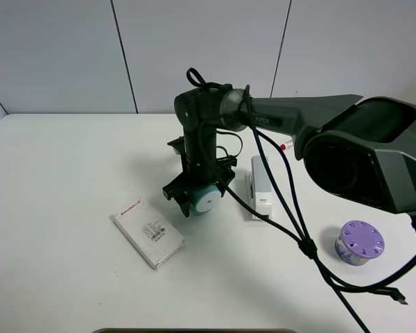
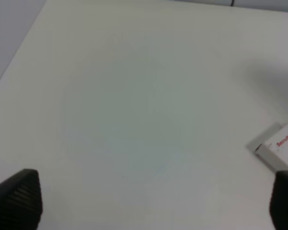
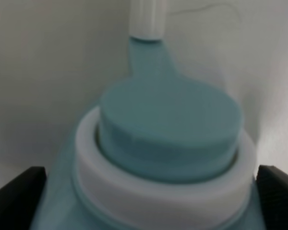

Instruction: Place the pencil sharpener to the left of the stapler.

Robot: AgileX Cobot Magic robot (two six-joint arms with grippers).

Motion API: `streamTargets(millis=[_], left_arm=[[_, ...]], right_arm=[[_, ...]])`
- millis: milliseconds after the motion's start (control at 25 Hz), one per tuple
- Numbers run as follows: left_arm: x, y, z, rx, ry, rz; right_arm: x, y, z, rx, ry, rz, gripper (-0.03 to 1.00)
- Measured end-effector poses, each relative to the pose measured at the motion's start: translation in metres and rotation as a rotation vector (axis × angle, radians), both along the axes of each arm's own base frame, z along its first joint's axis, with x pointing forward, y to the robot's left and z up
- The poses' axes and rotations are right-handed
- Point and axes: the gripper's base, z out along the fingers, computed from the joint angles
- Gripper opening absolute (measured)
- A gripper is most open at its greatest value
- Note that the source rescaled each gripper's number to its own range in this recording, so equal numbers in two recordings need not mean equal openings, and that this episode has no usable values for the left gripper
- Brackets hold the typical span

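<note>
The teal pencil sharpener (image 1: 202,198) with its white round face sits between the fingers of my right gripper (image 1: 200,189), which is opening around it just left of the stapler (image 1: 260,186). The stapler is long, grey and white, and lies on the table. In the right wrist view the sharpener (image 3: 168,124) fills the frame, its white knob (image 3: 146,19) at the far end, black fingertips (image 3: 14,196) at both sides. I cannot tell if the sharpener touches the table. My left gripper (image 2: 153,203) is open over bare table.
A flat white box with red print (image 1: 148,232) lies left of the sharpener; its corner (image 2: 278,148) shows in the left wrist view. A purple round container (image 1: 359,243) stands at the right. A red-capped marker (image 1: 286,146) peeks out behind the arm. Cables hang across the front right.
</note>
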Motion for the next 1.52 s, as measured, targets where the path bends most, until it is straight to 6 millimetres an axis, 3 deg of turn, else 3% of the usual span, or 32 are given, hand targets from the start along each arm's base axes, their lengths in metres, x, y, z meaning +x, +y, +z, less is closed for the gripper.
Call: streamTargets(millis=[200,320,600,920,1360,1520], left_arm=[[0.0,0.0,0.0,0.0,0.0,0.0],[0.0,0.0,0.0,0.0,0.0,0.0],[0.0,0.0,0.0,0.0,0.0,0.0],[0.0,0.0,0.0,0.0,0.0,0.0],[0.0,0.0,0.0,0.0,0.0,0.0],[0.0,0.0,0.0,0.0,0.0,0.0]], right_arm=[[0.0,-0.001,0.003,-0.01,0.002,0.004,0.69],[0.006,0.003,0.016,0.017,-0.042,0.008,0.69],[0.019,0.014,0.072,0.13,-0.174,-0.019,0.69],[0.011,0.008,0.135,0.218,-0.275,-0.025,0.69],[-0.023,-0.023,0.253,0.369,-0.477,-0.028,0.69],[-0.037,-0.043,0.273,0.335,-0.544,-0.021,0.69]])
